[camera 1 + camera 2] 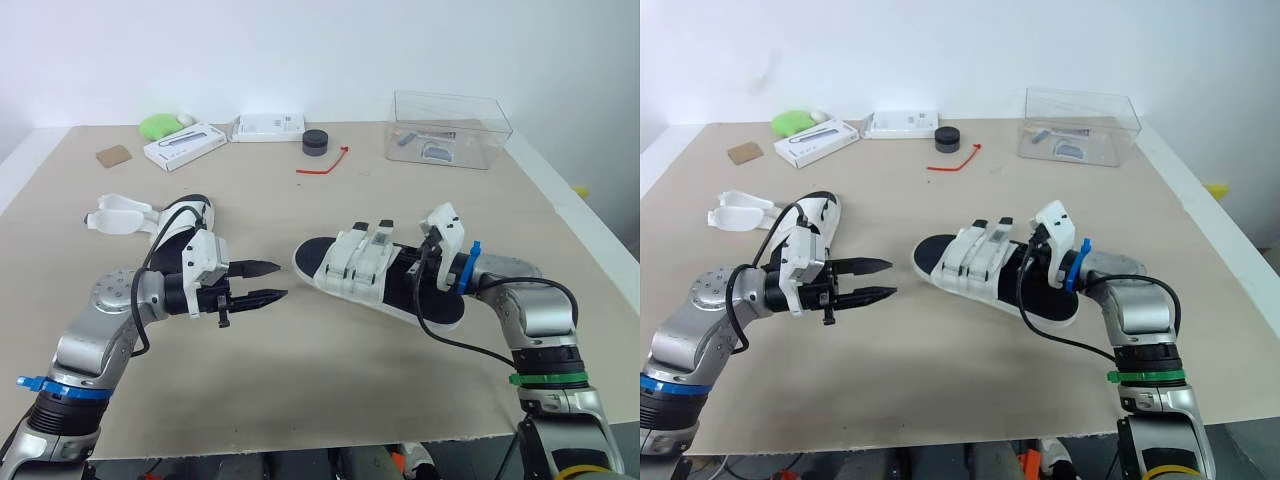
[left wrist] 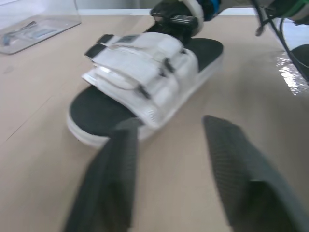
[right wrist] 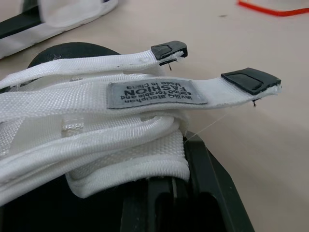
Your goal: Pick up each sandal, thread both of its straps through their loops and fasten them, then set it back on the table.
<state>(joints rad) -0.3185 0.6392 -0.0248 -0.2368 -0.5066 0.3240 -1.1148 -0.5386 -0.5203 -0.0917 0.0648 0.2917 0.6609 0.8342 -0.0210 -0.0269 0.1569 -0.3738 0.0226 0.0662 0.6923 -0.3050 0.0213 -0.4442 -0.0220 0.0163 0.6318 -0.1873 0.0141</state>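
Observation:
A white-strapped sandal with a black footbed (image 1: 372,270) lies flat in the middle of the table, its two straps (image 3: 145,92) laid across the upper with their black tips free. My right gripper (image 1: 424,262) is at its heel side, shut on the edge of the white upper (image 3: 130,176). My left gripper (image 1: 283,280) hovers open just left of the sandal's toe (image 2: 91,116), holding nothing. The second sandal (image 1: 180,225) lies behind my left arm, its loose white straps (image 1: 120,215) spread out to the left.
Along the far edge of the table are a clear plastic box (image 1: 450,128), a black round puck (image 1: 316,142), a red tie (image 1: 325,162), two white boxes (image 1: 183,146) (image 1: 267,127), a green object (image 1: 158,125) and a brown card (image 1: 114,156).

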